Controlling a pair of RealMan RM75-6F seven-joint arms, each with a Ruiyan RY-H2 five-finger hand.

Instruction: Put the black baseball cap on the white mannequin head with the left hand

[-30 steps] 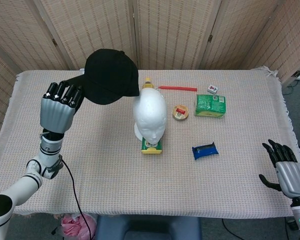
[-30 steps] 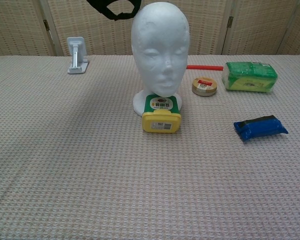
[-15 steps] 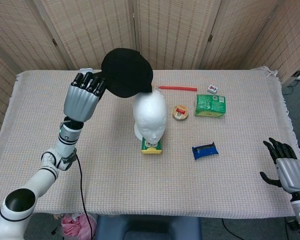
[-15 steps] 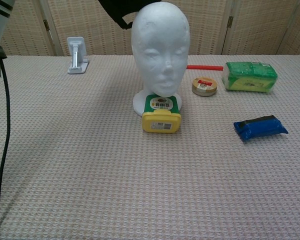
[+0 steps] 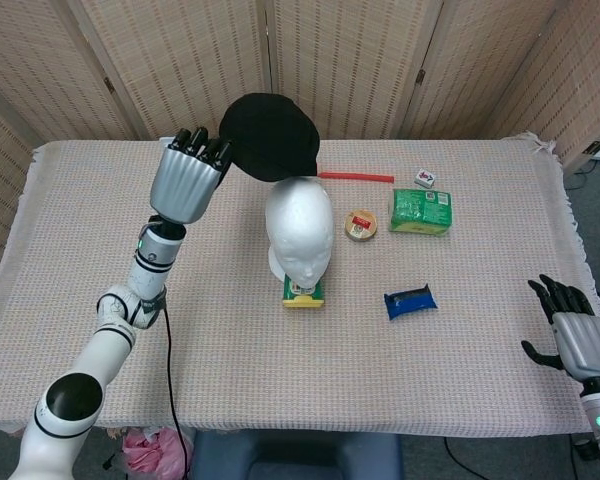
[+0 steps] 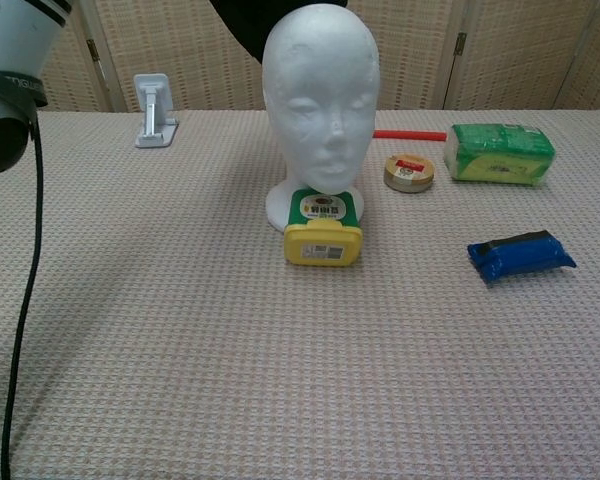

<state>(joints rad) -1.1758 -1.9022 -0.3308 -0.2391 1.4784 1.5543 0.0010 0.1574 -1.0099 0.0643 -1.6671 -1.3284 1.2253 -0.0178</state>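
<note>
A yellow-and-green plastic tub (image 6: 323,230) lies on the cloth-covered desk (image 6: 180,340). To its right are a blue wrapped packet (image 6: 520,254), a round tin (image 6: 410,172), a green package (image 6: 502,152) and a red stick (image 6: 410,135). A small white stand (image 6: 155,110) is far left.

Cap (image 5: 270,135): matt black cloth. Mannequin head (image 5: 299,229): matt white foam, slightly pitted. Tablecloth (image 5: 230,330): coarse woven beige fabric. Left hand (image 5: 188,178): smooth silver shell with black fingers. Blue packet (image 5: 410,300): glossy plastic wrap.
</note>
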